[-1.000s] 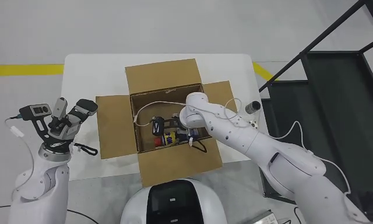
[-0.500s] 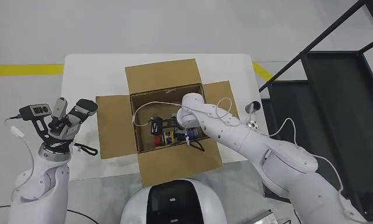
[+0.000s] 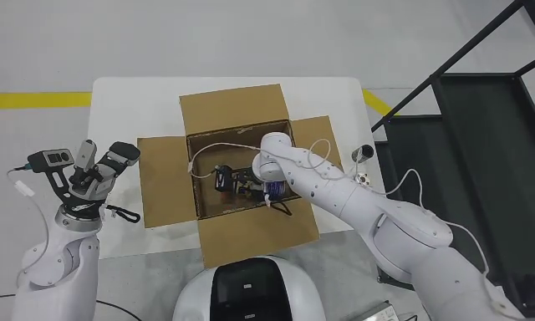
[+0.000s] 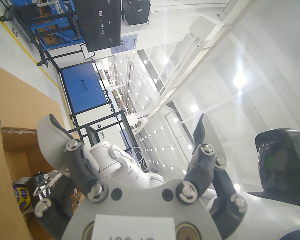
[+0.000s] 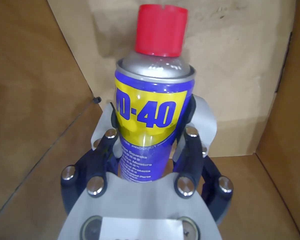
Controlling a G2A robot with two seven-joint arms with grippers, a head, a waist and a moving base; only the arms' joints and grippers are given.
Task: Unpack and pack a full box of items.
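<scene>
Right wrist view: the right end effector [image 5: 152, 123] is clamped round the lower body of a spray can [image 5: 153, 101], centre frame, inside the cardboard box [image 5: 240, 51]. The can is smooth, rigid metal, so probably slippery and fairly weighty; a mid-body hold seems safest. The left end effector [image 3: 104, 160], at the top view's left edge, is spread wide and empty.

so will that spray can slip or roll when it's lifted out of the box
The spray can looks glossy and may slip, though the right hand clamps both sides. Being round, it would likely roll if laid down.
</scene>
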